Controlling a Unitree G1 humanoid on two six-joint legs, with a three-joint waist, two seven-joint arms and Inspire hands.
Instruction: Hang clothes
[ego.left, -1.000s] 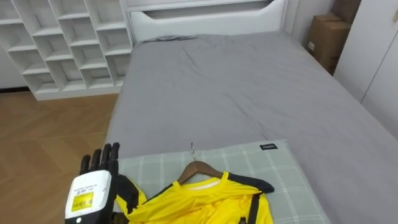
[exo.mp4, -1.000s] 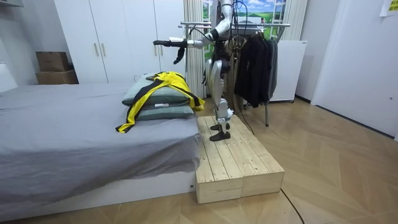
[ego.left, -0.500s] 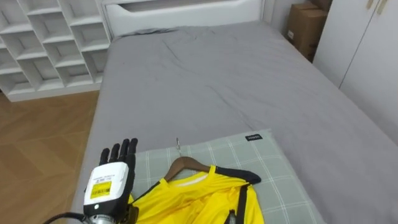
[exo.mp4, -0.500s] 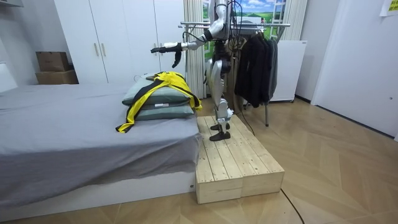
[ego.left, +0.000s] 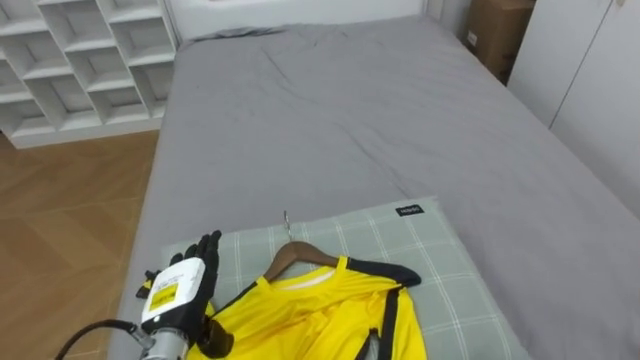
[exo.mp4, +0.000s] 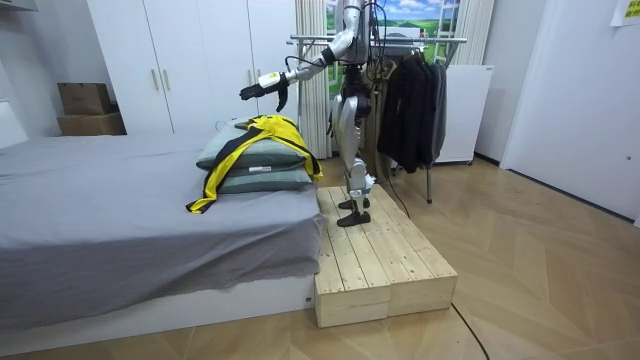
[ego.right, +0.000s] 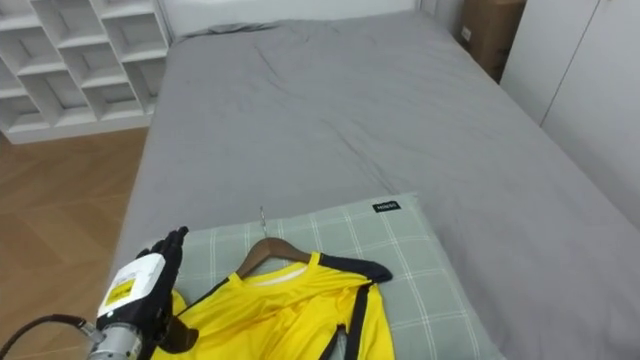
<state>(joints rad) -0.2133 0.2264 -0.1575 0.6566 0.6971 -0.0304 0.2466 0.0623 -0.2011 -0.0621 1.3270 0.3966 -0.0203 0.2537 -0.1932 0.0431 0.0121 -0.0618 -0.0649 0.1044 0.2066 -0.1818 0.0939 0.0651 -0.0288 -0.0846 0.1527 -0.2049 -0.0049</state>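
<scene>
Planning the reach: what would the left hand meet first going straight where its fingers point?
Likely the checked pillow just beyond the left hand; if it clears that, the grey bed. Depth is unclear.

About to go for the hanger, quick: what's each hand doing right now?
Left hand: open, fingers straight, holding nothing, raised beside the yellow shirt.
Right hand: cannot be told.

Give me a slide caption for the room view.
Robot on wooden platform holds open left hand above yellow shirt lying on pillows.
</scene>
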